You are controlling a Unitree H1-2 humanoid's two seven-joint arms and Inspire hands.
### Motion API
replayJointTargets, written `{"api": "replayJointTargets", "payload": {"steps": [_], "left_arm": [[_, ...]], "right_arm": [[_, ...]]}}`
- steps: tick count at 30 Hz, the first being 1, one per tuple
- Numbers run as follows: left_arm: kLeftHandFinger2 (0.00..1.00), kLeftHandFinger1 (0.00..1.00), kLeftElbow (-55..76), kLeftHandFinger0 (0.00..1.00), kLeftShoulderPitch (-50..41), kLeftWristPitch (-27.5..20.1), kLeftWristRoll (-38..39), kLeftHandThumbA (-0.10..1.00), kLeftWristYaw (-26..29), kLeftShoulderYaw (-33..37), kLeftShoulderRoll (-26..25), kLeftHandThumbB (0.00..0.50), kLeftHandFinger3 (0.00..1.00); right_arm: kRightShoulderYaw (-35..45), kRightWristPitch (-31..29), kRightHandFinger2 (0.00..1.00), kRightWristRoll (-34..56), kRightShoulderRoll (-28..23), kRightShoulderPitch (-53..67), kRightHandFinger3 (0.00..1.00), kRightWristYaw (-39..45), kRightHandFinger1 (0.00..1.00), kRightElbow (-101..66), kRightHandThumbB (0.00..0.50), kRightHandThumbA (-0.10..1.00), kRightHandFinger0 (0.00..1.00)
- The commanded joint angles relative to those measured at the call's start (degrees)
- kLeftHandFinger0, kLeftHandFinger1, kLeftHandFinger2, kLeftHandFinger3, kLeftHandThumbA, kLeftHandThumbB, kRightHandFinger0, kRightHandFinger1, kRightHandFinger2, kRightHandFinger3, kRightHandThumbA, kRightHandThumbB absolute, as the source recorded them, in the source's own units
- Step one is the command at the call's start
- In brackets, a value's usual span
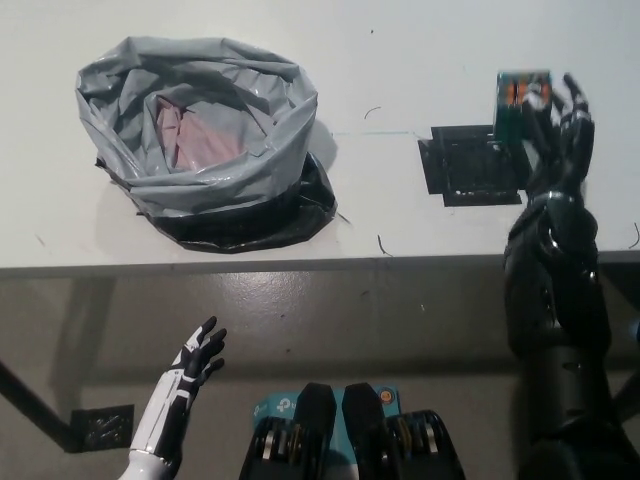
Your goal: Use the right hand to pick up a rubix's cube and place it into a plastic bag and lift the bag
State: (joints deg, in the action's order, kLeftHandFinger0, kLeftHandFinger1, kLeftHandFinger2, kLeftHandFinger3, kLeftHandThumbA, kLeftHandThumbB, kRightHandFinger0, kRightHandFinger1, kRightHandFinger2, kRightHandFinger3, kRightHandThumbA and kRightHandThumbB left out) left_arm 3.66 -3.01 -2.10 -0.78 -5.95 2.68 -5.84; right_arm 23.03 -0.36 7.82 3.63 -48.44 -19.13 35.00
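White left hand (192, 365) low at near left, below worktop edge, fingers spread, holding nothing. Grey-brown floor beneath, small black square plate (102, 427) on it. No readable writing or labels anywhere except the logo on a teal box at near centre. White worktop (400, 60) bears faint dark scratch marks. Black square mat (470, 166) lies on worktop at right. Black right hand (553, 125) raised beyond mat, fingers clasped around multicoloured rubix's cube (522, 98). Crumpled grey plastic bag (200, 140), mouth open, pinkish inside, sits well apart at left.
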Motion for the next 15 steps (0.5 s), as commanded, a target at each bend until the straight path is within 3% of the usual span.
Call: {"api": "replayJointTargets", "payload": {"steps": [1, 4, 6, 9, 11, 15], "left_arm": [[1.00, 1.00, 1.5, 1.00, 0.3, -1.5, -0.1, 1.00, -0.4, 0.4, -0.2, 0.077, 1.00], [1.00, 1.00, 1.6, 1.00, 0.3, -1.4, -0.4, 1.00, -0.4, 0.5, -0.3, 0.067, 1.00], [1.00, 1.00, 1.5, 1.00, 0.4, -1.1, 0.0, 1.00, -0.6, 0.4, -0.4, 0.085, 1.00], [1.00, 1.00, 1.6, 1.00, 0.2, -0.7, 0.4, 1.00, -0.7, 0.3, -0.3, 0.092, 1.00], [1.00, 1.00, 1.7, 1.00, 0.1, -0.5, 0.1, 1.00, -0.7, 0.5, -0.4, 0.098, 1.00], [1.00, 1.00, 1.7, 1.00, -0.1, -0.9, -0.6, 1.00, -0.5, 0.7, -0.3, 0.092, 1.00]], "right_arm": [[-1.7, 5.2, 0.87, 7.4, 2.8, -6.3, 0.98, 3.3, 0.31, -11.8, 0.145, -0.10, 0.00], [-3.7, 7.9, 0.79, 6.4, 3.6, -8.0, 0.91, 2.5, 0.25, -14.9, 0.138, -0.10, 0.00], [-6.5, 8.5, 0.83, 5.4, 4.2, -9.6, 0.98, 3.9, 0.24, -16.8, 0.139, -0.10, 0.00], [-10.1, 8.2, 0.80, 3.1, 4.4, -10.6, 0.80, 4.7, 0.24, -17.3, 0.142, -0.10, 0.00], [-12.5, 6.8, 0.82, 2.1, 5.0, -11.4, 0.75, 5.4, 0.29, -16.3, 0.143, -0.10, 0.00], [-19.9, 6.0, 0.81, -5.1, 6.1, -13.7, 0.83, 4.0, 0.32, -11.5, 0.130, -0.10, 0.00]]}}
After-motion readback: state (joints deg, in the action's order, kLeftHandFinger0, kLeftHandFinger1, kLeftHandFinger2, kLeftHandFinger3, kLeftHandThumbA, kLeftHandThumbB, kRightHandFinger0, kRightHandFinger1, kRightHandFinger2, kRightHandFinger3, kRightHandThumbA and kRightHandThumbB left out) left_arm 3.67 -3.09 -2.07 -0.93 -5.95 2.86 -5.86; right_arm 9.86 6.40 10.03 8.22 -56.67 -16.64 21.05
